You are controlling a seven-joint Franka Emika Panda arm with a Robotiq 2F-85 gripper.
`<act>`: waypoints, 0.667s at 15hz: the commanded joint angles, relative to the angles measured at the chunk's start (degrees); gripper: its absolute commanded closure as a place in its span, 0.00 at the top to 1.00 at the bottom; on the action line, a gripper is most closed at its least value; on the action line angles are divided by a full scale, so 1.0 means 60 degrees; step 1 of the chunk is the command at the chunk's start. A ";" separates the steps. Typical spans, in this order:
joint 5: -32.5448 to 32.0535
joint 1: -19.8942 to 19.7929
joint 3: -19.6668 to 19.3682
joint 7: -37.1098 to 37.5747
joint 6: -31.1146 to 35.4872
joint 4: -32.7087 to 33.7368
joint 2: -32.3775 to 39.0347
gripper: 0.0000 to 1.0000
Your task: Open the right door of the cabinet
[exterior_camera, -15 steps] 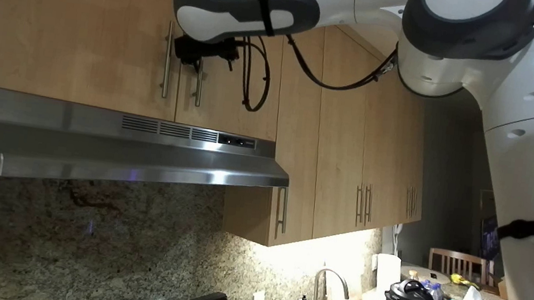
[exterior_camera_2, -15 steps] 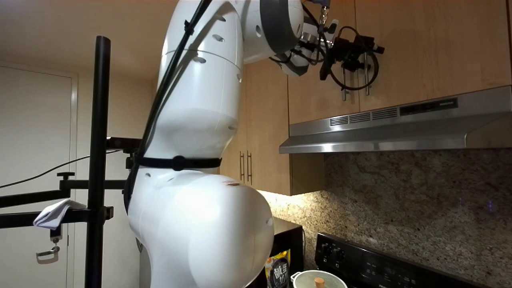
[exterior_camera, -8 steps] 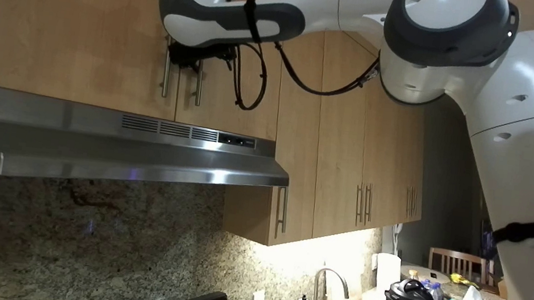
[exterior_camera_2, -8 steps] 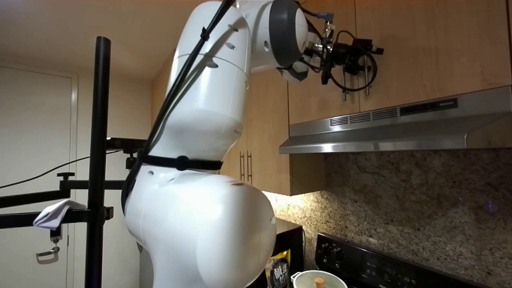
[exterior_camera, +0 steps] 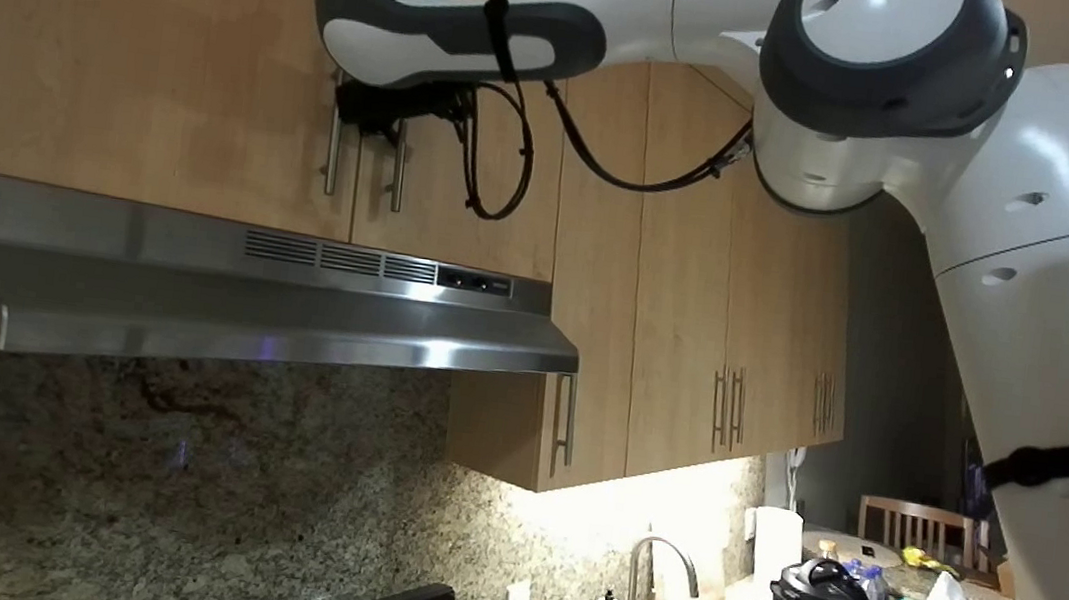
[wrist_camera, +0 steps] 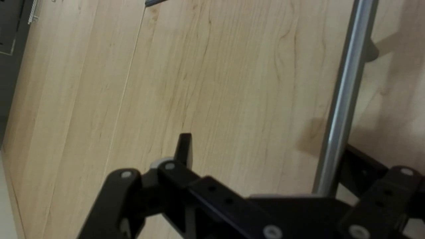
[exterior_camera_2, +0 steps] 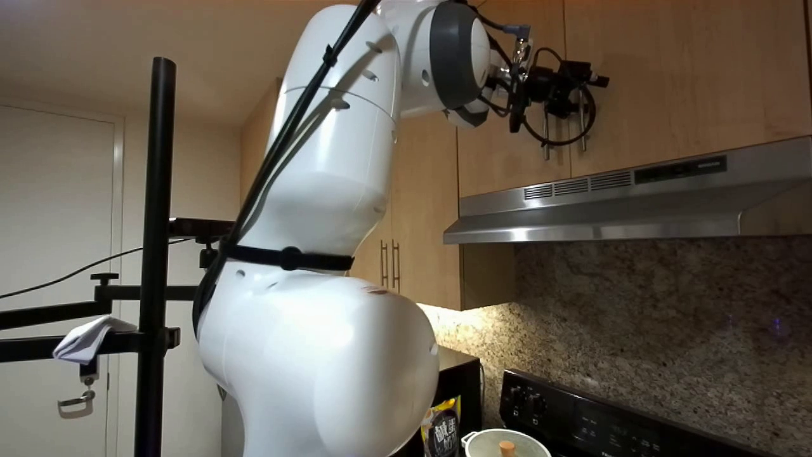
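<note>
While jaws gape, door (exterior_camera: 436, 190) sits closed

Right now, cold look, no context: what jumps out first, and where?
The big white robot arm, towering in front of the light-wood cabinet in both exterior views. Next, low in the wrist view, the black gripper, its jaws apart on either side of the metal bar handle of the closed right door. Then the shiny steel range hood, directly beneath the cabinet.
</note>
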 commanded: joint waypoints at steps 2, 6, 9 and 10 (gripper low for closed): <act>0.0147 -0.0219 -0.0146 0.0386 0.0030 0.0030 -0.0004 1.00; 0.0402 -0.0233 -0.0108 0.0319 0.0070 0.0074 0.0055 1.00; 0.1201 -0.0408 -0.0015 -0.0156 0.0711 0.0004 0.0059 1.00; 0.1428 -0.0437 -0.0007 -0.0326 0.0798 -0.0022 0.0073 1.00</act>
